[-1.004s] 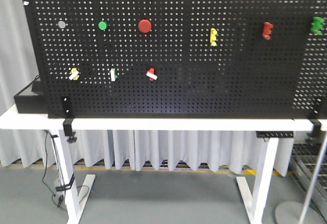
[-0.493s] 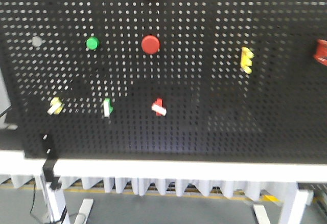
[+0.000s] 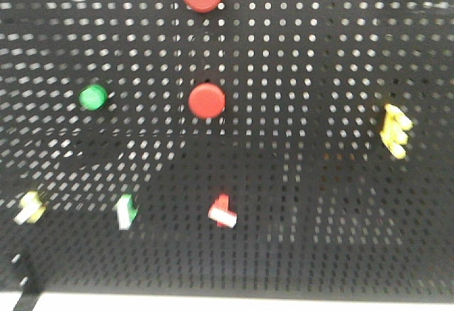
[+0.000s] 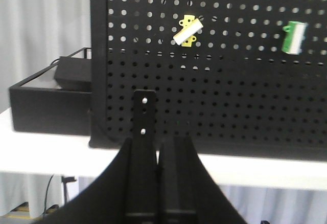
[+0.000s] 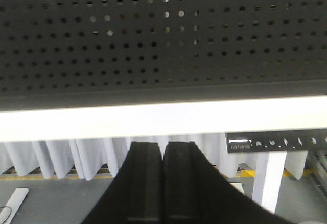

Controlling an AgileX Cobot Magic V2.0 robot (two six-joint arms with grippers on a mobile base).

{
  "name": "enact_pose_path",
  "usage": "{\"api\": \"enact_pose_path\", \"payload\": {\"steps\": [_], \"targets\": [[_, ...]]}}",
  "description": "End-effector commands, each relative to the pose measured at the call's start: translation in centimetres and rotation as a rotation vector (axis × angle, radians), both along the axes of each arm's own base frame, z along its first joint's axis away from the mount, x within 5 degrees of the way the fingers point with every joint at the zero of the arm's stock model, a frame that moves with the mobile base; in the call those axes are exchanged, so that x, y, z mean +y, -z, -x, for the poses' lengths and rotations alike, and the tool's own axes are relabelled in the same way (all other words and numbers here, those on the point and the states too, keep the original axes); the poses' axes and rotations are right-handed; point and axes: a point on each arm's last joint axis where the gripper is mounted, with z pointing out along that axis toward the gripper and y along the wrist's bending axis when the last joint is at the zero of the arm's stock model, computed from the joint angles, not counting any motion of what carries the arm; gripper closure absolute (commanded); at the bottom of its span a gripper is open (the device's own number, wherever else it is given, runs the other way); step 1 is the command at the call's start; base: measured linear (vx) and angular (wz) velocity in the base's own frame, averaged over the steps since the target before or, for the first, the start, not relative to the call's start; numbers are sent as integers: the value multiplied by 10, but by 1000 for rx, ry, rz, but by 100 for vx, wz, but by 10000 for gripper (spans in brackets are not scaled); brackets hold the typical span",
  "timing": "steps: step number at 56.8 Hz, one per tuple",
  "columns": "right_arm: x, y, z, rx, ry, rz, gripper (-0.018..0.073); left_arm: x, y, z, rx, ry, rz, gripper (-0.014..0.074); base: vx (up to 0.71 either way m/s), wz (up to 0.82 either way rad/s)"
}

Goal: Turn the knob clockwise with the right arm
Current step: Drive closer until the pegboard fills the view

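You have a white table [image 4: 46, 155] carrying a black pegboard [image 4: 230, 96], which stands upright on it near the front edge; a low black box [image 4: 48, 106] sits on the tabletop just beside the board's left end

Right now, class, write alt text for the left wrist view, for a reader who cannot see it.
The left gripper, jaws closed, points at a black pegboard standing on a white table. A yellow toggle and a green-and-white toggle are mounted high on it; a black box sits to its left.
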Motion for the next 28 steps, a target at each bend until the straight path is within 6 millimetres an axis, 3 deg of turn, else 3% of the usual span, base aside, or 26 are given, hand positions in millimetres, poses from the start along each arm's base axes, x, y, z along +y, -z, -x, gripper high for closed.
{"api": "enact_pose_path", "payload": {"steps": [1, 28], "targets": [[0, -6, 0, -87, 0, 18, 568, 1, -3, 0, -68, -11, 17, 603, 24, -4], [0, -6, 0, -87, 0, 18, 568, 1, -3, 0, -68, -11, 17, 603, 13, -4]]}}
